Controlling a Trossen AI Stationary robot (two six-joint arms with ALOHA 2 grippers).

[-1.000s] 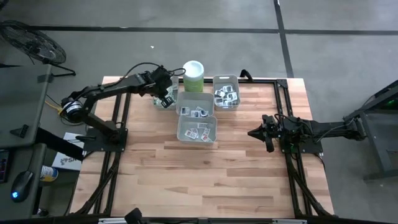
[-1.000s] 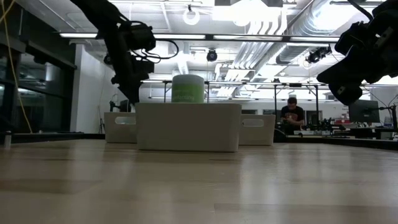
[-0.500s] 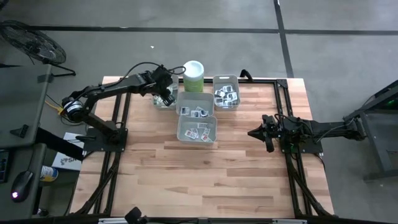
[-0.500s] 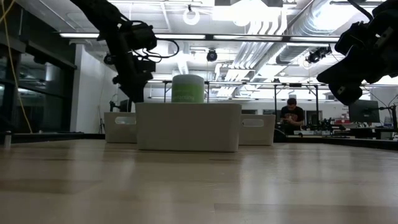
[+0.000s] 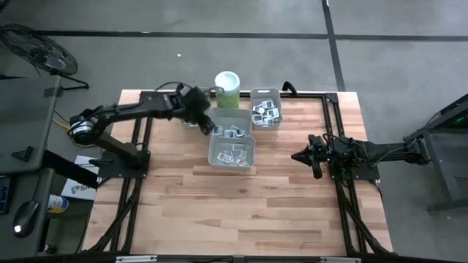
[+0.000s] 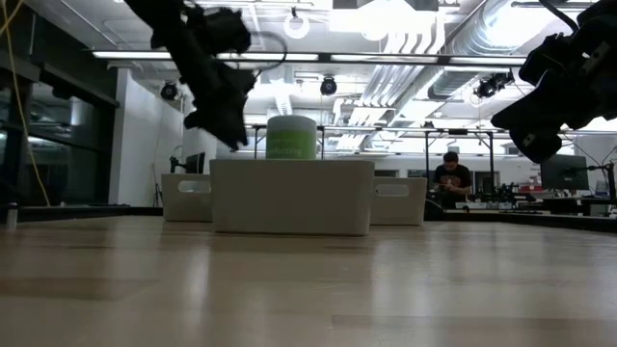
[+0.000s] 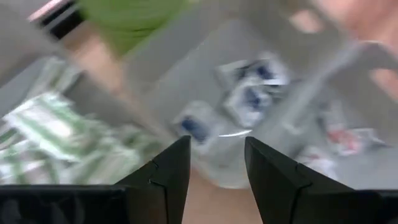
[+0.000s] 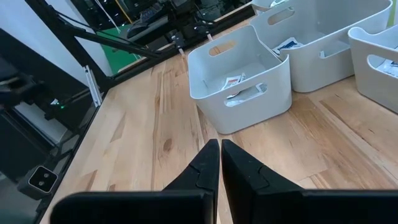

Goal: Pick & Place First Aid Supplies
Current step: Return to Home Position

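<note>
Left hand (image 5: 203,120) is being held open, empty, above the bins (image 5: 253,153) where the packets (image 5: 234,155) are lying. Right hand (image 5: 301,155) is being held shut, empty, well apart. Packets are being judged light, limp, slippery: best pinched at an edge.

The left gripper (image 5: 205,123) has swung off the leftmost bin (image 6: 186,198) by the tabletop's far edge. It now hangs over the wall shared with the next bin (image 5: 234,117). Seen from table height, it has lifted slightly and drawn closer to the green canister (image 6: 291,137).
</note>
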